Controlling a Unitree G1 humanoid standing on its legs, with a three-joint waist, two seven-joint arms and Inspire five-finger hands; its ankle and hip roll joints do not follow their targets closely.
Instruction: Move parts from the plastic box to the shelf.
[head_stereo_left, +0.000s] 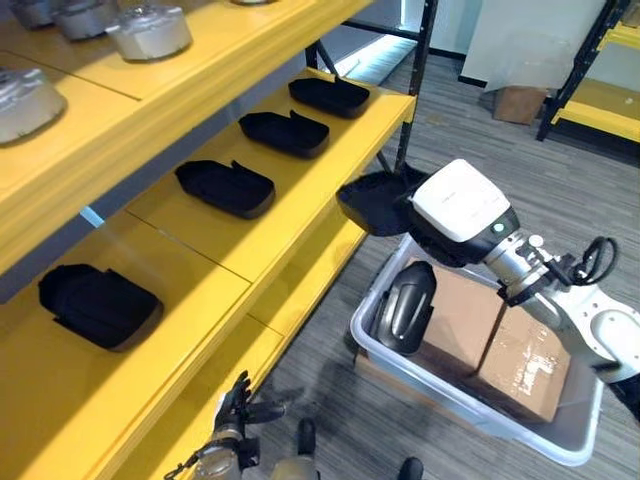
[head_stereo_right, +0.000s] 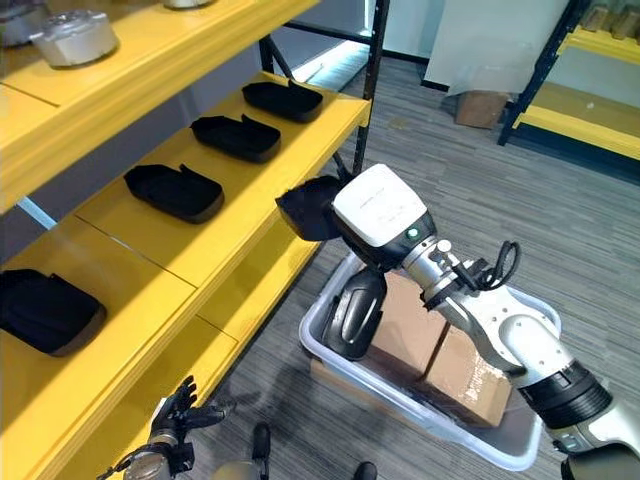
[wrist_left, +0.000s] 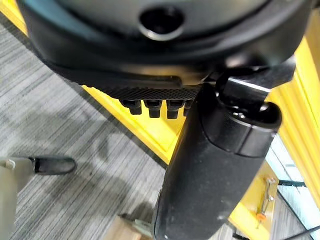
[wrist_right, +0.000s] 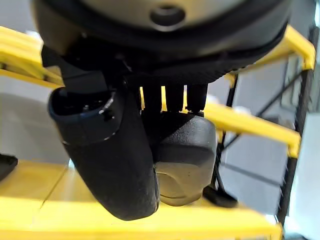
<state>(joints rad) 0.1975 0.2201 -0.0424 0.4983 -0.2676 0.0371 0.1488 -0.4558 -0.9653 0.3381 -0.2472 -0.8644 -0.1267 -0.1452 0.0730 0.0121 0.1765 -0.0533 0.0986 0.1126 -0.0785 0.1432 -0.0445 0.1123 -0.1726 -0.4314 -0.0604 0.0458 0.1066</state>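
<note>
Black part (head_stereo_left: 375, 200) held in the curled fingers of the right hand (head_stereo_right: 335, 215), just beside the yellow shelf (head_stereo_left: 330, 170) edge, above the plastic box (head_stereo_left: 440, 395); left hand (head_stereo_left: 235, 405) hangs open below the shelf.

Head eyes look down on two shelves (head_stereo_left: 300, 215) — wrists close-up.

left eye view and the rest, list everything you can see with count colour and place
shelves: two, yellow, one on the robot's left, one far off to the right
black parts on shelf: four, in a row on the middle level
held black part: one, in right hand beside shelf edge
black part in box: one, upright
plastic box: one, grey, on floor
cardboard boxes: two, brown, inside plastic box
silver parts: several, top level
right hand: shut on part
left hand: low, open
</note>
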